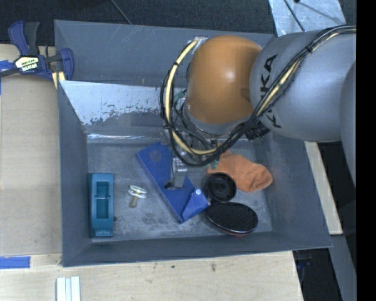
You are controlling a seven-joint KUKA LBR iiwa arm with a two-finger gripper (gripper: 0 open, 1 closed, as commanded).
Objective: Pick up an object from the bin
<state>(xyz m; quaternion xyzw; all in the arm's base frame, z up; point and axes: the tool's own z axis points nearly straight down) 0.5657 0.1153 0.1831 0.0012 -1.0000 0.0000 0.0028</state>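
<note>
Grey metal bin (74, 187) is sitting on a pale bench (25, 168), with the arm hanging over it from the right. The claw (177, 177) is sitting low at the bin's middle, right over a long flat blue plastic piece (155, 160) lying slantwise on the floor. Touching or just above, can't tell, and released or clenched, can't tell either.

A black round cap (220, 187), crumpled orange cloth (247, 173) and black oval lid (232, 218) are crowding its right. A teal rectangular block (101, 204) and small pale bit (135, 195) are lying apart on the left.

I'm reading this as the grasp stage, with nothing lifted yet. The next move is needing a firm pinch across the blue piece's edge, then a straight lift clear of the cap.
</note>
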